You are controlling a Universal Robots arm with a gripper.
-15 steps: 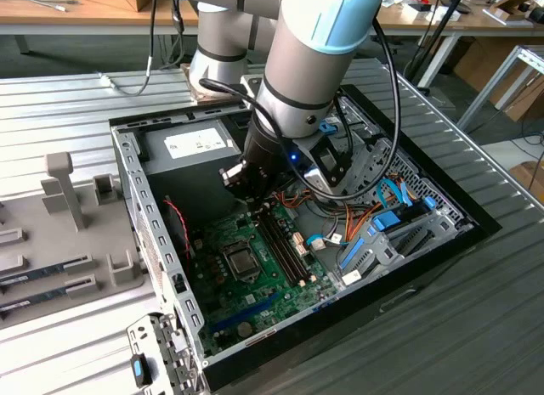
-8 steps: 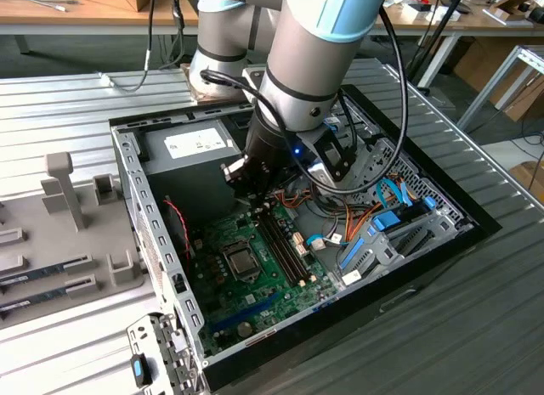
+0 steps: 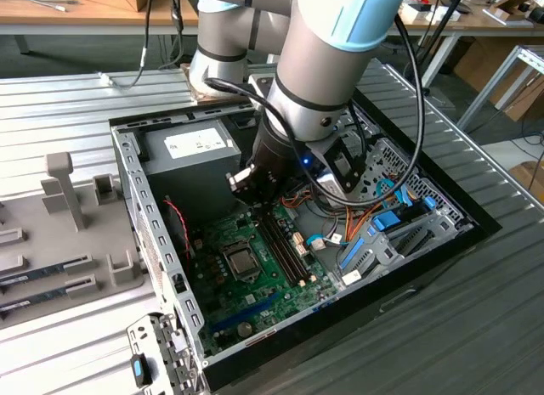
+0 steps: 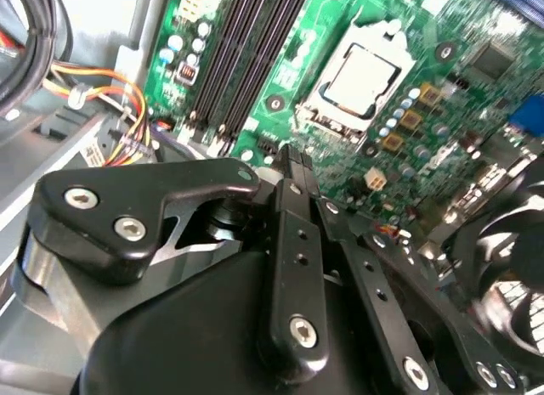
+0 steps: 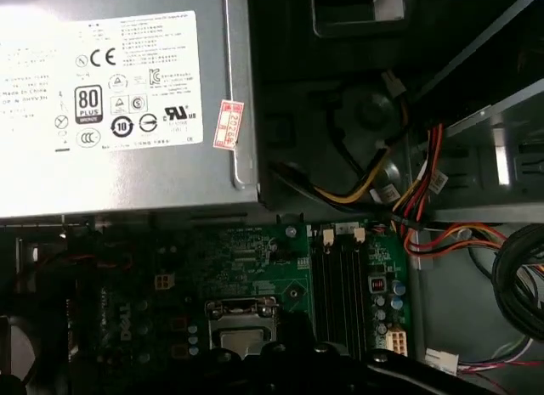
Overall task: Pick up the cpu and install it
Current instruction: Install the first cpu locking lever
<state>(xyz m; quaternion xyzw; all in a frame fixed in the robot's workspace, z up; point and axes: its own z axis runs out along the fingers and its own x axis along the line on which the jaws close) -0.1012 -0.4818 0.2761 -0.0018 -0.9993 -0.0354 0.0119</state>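
The cpu [image 3: 240, 261] is a small square chip with a silvery top, lying flat in its socket on the green motherboard [image 3: 255, 306] inside the open computer case. It is also seen in the second wrist view [image 4: 360, 79] and the first wrist view [image 5: 243, 336]. My gripper [image 3: 244, 188] hangs above the board near the black memory slots [image 3: 285, 246], a short way from the cpu and not touching it. In the second wrist view the gripper [image 4: 294, 160] has its thin black fingers pressed together with nothing between them.
The grey power supply box [image 3: 191, 161] with a white label fills the case's far end. Orange, red and black cables [image 3: 340, 225] and blue drive brackets [image 3: 387, 225] crowd the exterior view's right side. A cooler fan [image 4: 510, 268] sits at the case wall. A grey parts tray [image 3: 59, 234] lies outside the case.
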